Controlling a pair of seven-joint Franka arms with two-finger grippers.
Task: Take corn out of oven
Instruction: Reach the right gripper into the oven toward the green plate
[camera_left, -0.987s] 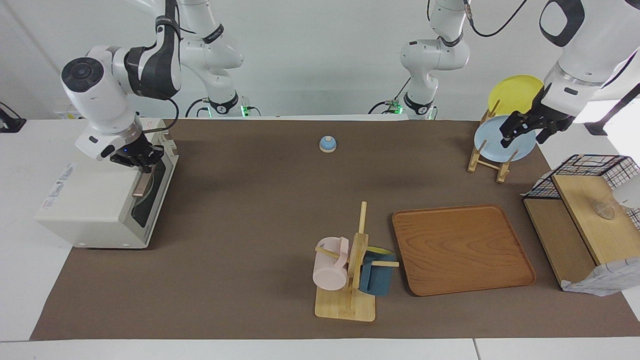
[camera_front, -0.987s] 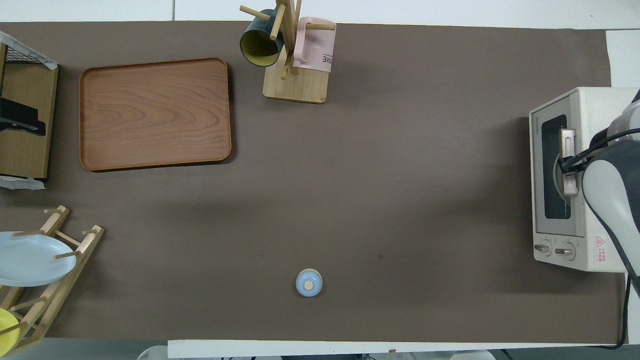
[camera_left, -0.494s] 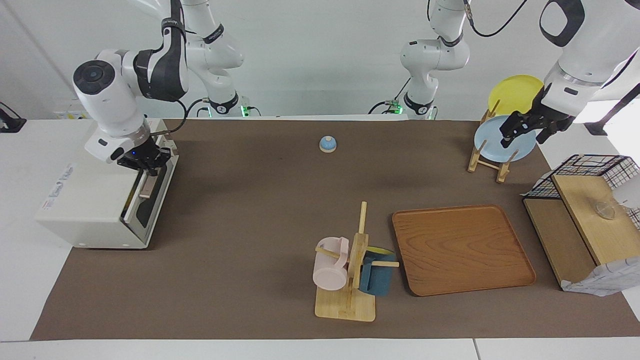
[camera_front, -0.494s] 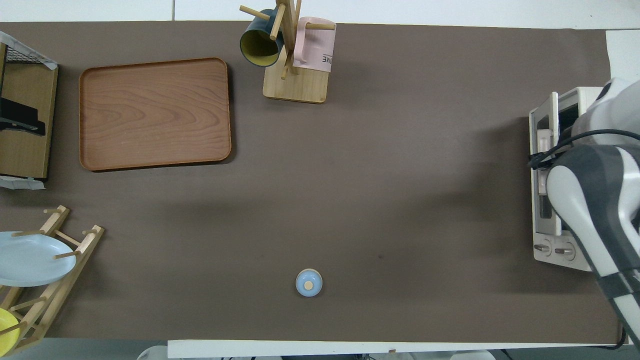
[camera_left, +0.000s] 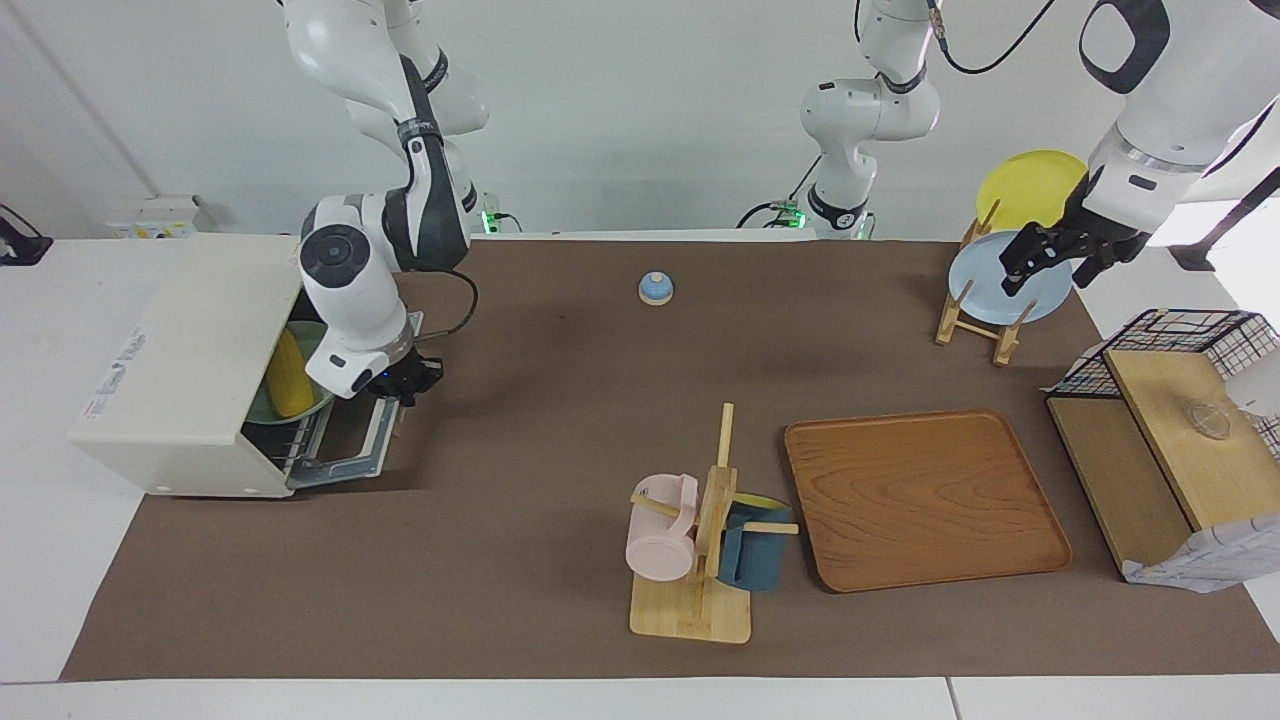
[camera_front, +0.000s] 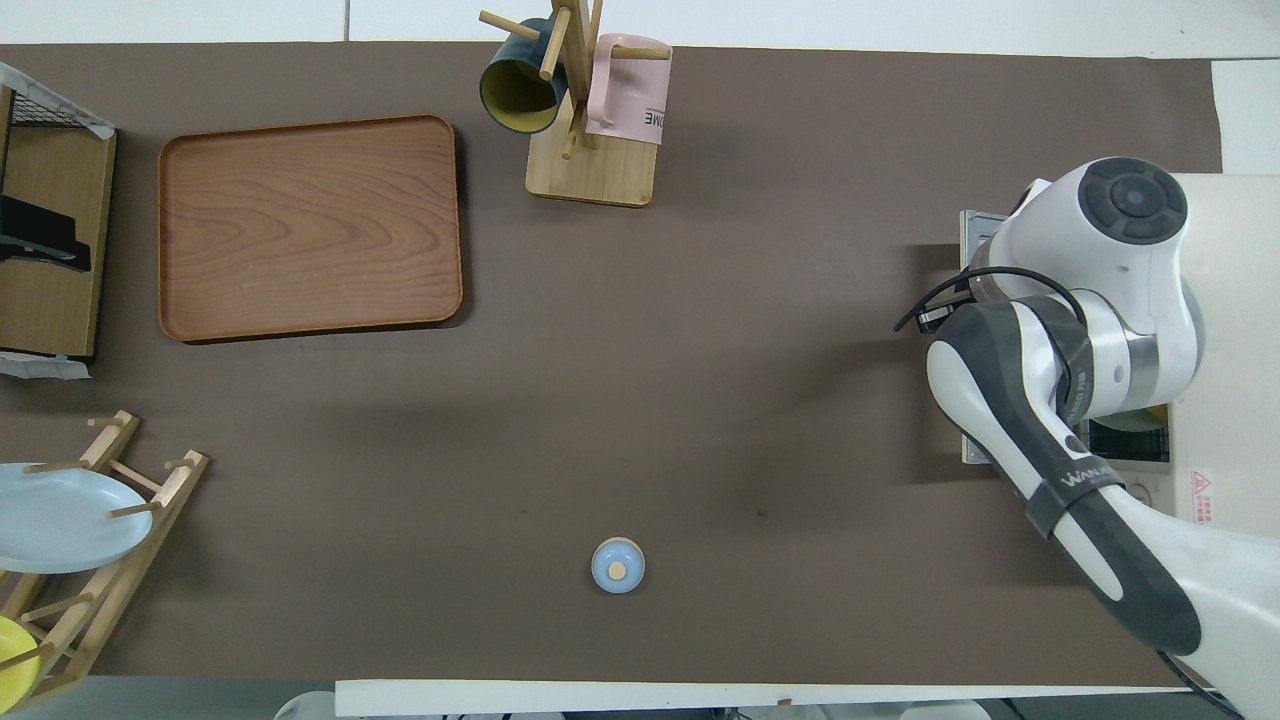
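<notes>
The white oven (camera_left: 190, 370) stands at the right arm's end of the table with its door (camera_left: 350, 445) folded most of the way down. The yellow corn (camera_left: 290, 375) lies on a green plate on the rack inside. My right gripper (camera_left: 405, 385) is low at the door's outer edge, shut on the door handle, which is hidden under the hand. In the overhead view the right arm covers most of the oven (camera_front: 1225, 300) and only a bit of the corn shows. My left gripper (camera_left: 1045, 265) waits open over the plate rack.
A blue bell (camera_left: 655, 288) sits mid-table near the robots. A mug tree (camera_left: 700, 540) and a wooden tray (camera_left: 925, 500) lie farther out. A plate rack (camera_left: 975, 325) and a black wire basket (camera_left: 1180, 335) are at the left arm's end.
The right gripper has swung the oven door from nearly shut down to mostly open, moving outward and down. The corn and green plate now show. The left arm has not moved.
</notes>
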